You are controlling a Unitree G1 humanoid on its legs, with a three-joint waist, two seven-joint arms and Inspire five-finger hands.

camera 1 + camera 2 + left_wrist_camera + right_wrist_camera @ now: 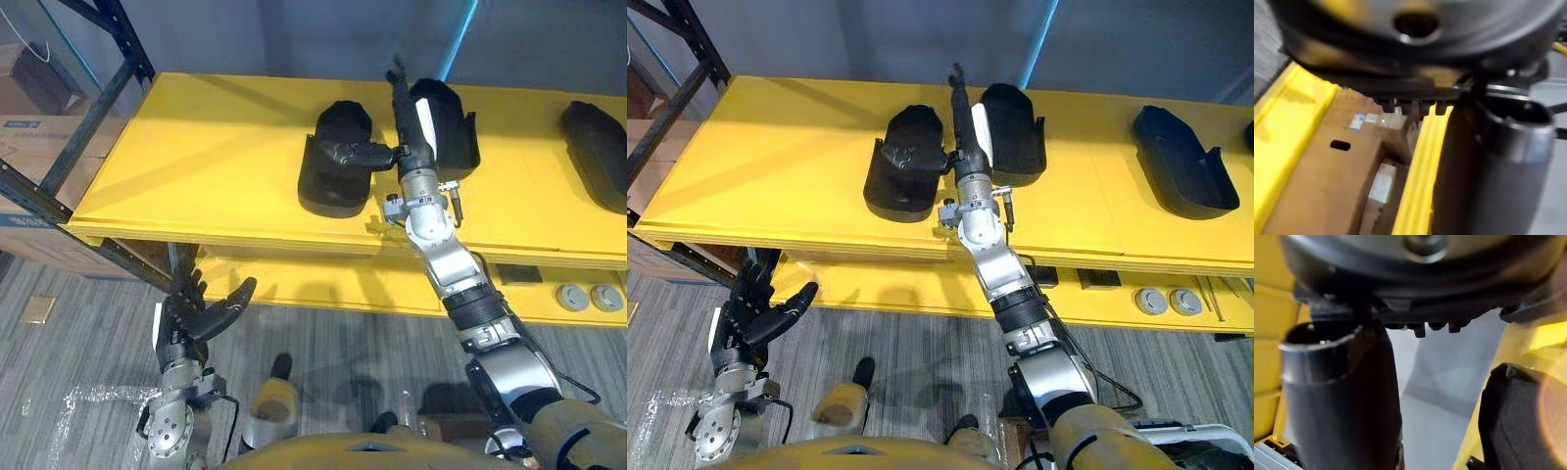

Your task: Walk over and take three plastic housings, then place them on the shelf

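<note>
While three black housings lie on the top board of the yellow shelf (196,147), the robot faces it with nothing held in either hand. At far left a cardboard box (29,147) sits behind the dark rack frame (98,98). Below the shelf's front edge, the left hand (196,318) hangs over the grey floor (78,333), fingers spread and relaxed, well apart from any housing. The left housing (333,162) lies with its near end close to the board's front edge. Just beside it the right hand (408,127) reaches in with straight fingers, its thumb (375,154) stuck out sideways over the top of that housing. The hand hovers above the narrow gap between this part and the middle housing (453,127), which sits close against its other side. The right housing (1181,162) rests well apart, and two round discs (588,297) lie on the lower board beneath it. With all three parts on the board, placing looks nearly finished. The danger lies in the exit. If the arm pulls straight back, the outstretched thumb could hook the left housing and drag it toward the edge. A sideways drift could nudge the middle one out of place. Lifting the hand clear before drawing it back would likely avoid both.
</note>
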